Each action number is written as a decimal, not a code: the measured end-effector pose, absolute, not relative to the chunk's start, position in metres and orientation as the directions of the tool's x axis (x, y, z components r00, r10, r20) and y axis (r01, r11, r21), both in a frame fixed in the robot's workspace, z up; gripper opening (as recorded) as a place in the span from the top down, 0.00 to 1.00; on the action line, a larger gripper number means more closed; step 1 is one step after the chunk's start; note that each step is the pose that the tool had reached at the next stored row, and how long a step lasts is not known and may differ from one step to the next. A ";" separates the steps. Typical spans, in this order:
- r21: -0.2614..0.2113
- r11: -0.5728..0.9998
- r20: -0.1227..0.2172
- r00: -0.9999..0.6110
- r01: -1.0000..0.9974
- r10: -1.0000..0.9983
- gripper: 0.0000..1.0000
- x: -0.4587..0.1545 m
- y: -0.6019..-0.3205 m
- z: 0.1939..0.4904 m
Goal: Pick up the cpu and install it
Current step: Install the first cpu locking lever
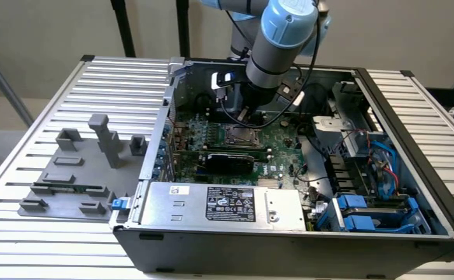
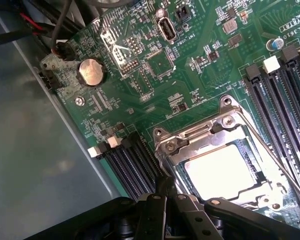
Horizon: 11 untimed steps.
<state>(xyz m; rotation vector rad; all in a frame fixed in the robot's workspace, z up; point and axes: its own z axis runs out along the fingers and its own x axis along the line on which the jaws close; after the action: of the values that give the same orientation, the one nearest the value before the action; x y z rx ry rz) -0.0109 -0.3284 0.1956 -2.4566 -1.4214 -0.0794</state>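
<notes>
Tool [image 2: 166, 187] fingers pressed together, empty, poised just above the cpu [image 2: 221, 170] seated in its socket [image 2: 225, 122].

Green motherboard [image 2: 190, 75] etched with pale traces; silvery-beige cpu [image 2: 222, 167] inside a shiny metal socket frame [image 2: 190, 140]; black memory slots [image 2: 285, 100]; light-blue arm [image 1: 285, 26]; grey fixture blocks [image 1: 79, 169]; ribbed silver bench [image 1: 24, 233].

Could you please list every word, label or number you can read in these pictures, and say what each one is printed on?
"AL3610" (my best reading): white print on the green motherboard, at its edge, wrist view.
"INT_USB": apparently beside the USB port; small, uncertain.
Power supply label: white text and symbols, too small to read.
White sticker on the power supply: unreadable.
</notes>
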 end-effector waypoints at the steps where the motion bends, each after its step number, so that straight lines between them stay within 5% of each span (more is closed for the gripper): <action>1: -0.230 -0.465 0.197 0.509 0.855 0.838 0.89 -0.011 -0.329 0.196; 11: -0.231 -0.464 0.198 0.509 0.855 0.838 0.89 -0.014 -0.330 0.197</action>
<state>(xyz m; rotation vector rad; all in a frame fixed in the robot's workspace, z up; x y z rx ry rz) -0.0140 -0.3304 0.1973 -2.4551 -1.4207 -0.0807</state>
